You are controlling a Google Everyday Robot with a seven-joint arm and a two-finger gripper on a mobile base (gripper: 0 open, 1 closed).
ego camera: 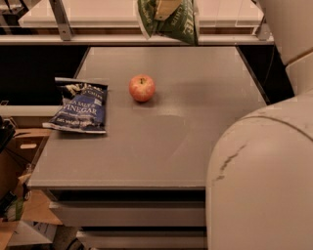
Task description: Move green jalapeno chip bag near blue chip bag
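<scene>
The green jalapeno chip bag [177,25] hangs in the air above the far edge of the grey table [161,141], cut off by the top of the view. My gripper [166,7] is shut on the bag's upper part; only a tan finger shows against the bag. The blue chip bag [80,106] lies flat near the table's left edge, well to the left of and nearer than the green bag.
A red apple [142,88] sits on the table between the two bags, right of the blue one. My arm's pale bulk [264,171] fills the right foreground. A shelf rail [98,40] runs behind the table. Boxes and clutter [19,205] lie on the floor at left.
</scene>
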